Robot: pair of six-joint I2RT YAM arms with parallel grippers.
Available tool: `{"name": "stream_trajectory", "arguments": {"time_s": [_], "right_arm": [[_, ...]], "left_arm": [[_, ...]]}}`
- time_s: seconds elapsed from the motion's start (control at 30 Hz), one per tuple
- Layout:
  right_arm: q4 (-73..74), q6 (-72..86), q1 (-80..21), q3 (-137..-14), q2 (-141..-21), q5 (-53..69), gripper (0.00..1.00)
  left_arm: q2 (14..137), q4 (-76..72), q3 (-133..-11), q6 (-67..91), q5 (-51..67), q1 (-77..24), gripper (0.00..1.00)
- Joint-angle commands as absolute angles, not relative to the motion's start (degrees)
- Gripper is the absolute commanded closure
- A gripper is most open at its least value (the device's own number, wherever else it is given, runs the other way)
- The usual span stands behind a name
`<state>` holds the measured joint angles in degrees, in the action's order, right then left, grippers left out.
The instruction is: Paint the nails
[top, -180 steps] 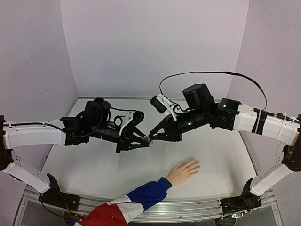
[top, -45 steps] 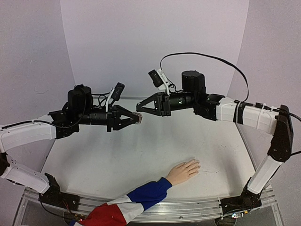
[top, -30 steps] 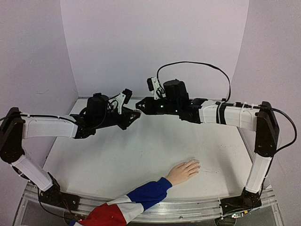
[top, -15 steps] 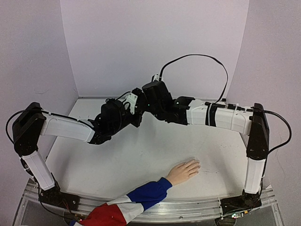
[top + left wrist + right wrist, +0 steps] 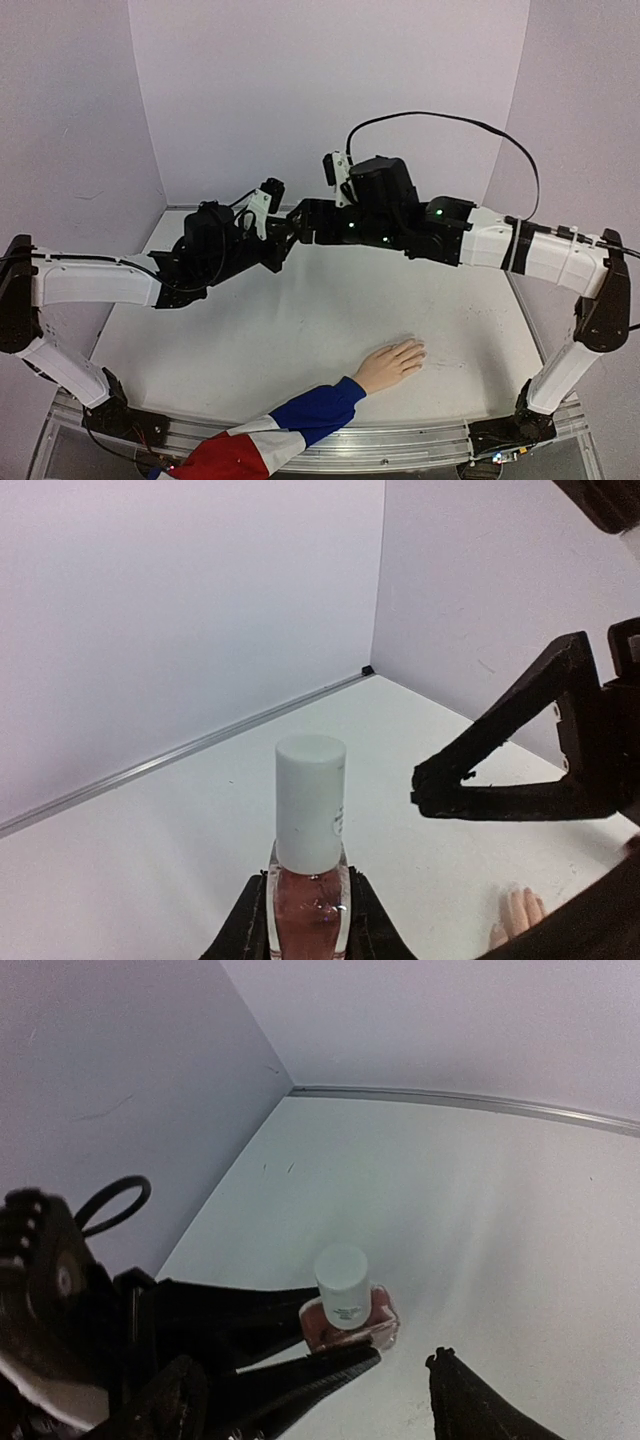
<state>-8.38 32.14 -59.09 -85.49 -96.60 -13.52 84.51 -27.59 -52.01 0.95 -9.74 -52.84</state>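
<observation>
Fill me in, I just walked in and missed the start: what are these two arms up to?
They are setting up to paint nails. The left tool is shut on a small bottle of pinkish polish, held upright above the back of the table with its white cap on. The right tool is open right beside the bottle, not gripping it. The pale hand lies flat near the front edge, away from both arms.

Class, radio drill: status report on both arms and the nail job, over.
Left gripper shut on polish bottle, white cap on. Right gripper open, off the cap. Hand flat near front edge, nails too small to judge. Nothing blocks the hand.
</observation>
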Motion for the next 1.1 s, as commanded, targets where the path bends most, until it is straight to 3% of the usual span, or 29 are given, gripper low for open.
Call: {"name": "stream_trajectory", "arguments": {"time_s": [0.0,0.2,0.43,0.53,0.7,0.87,1.07], "right_arm": [[-6.9,27.4,-55.3,-81.8,-89.9,4.3,0.21],[-9.6,18.0,-51.6,-77.0,-84.4,21.1,0.17],[-21.1,16.6,-46.7,-73.8,-84.8,44.4,0.22],[-24.7,16.4,-46.7,-74.4,-86.0,48.8,0.24],[-28.0,19.3,-46.7,-77.2,-90.7,55.6,0.4],[-35.7,23.2,-46.9,-76.6,-92.5,60.7,0.41],[-38.8,25.1,-47.3,-76.5,-94.0,61.9,0.59]], "left_arm": [[77.9,-18.9,-52.1,6.7,-1.0,-49.7,1.0],[72.8,-14.2,-51.1,9.9,20.8,-44.8,1.0],[72.5,-14.2,-53.6,12.8,49.9,-43.6,1.0],[73.3,-14.2,-54.8,14.0,54.7,-43.6,1.0],[74.0,-14.2,-55.5,14.7,58.2,-43.7,1.0],[74.6,-14.2,-56.3,15.2,59.2,-43.7,1.0],[75.3,-14.2,-57.1,15.2,59.5,-43.7,1.0]]}}
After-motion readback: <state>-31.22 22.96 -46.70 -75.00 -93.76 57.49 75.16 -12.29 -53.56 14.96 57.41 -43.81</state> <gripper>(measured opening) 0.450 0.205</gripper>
